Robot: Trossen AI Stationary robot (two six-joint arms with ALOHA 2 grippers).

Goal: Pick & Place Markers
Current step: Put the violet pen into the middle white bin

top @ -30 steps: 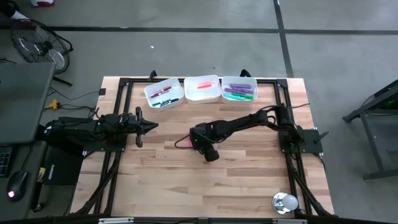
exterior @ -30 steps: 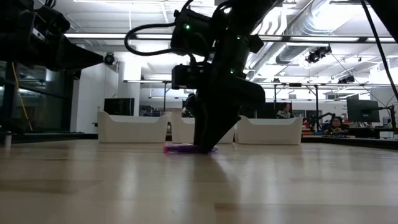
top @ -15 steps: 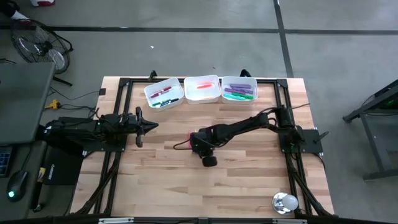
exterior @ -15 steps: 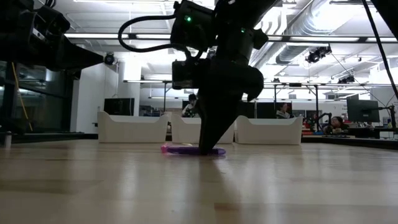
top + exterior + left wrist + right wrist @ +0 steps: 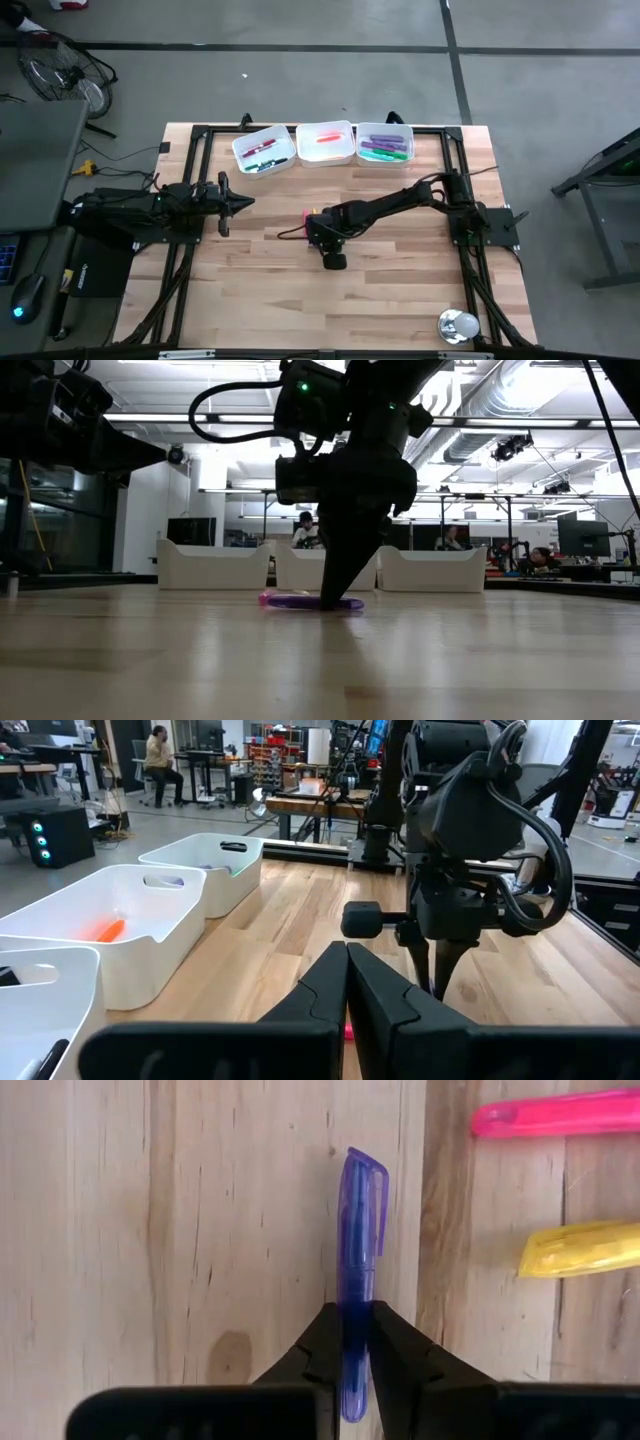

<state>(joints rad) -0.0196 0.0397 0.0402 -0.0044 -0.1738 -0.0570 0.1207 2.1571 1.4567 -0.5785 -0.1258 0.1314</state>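
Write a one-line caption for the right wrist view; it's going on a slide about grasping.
Right gripper shut on a purple marker lying on the wooden table, with pink and yellow markers nearby.

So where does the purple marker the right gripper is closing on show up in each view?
High view: hidden under the right gripper, mid-table.
Low view: purple marker lying flat on the table, at the gripper's tips.
Left wrist view: not visible; the left gripper blocks that spot.
Right wrist view: centre, between the fingers, beside a pink marker and a yellow marker.
Shared landmark: the right gripper.
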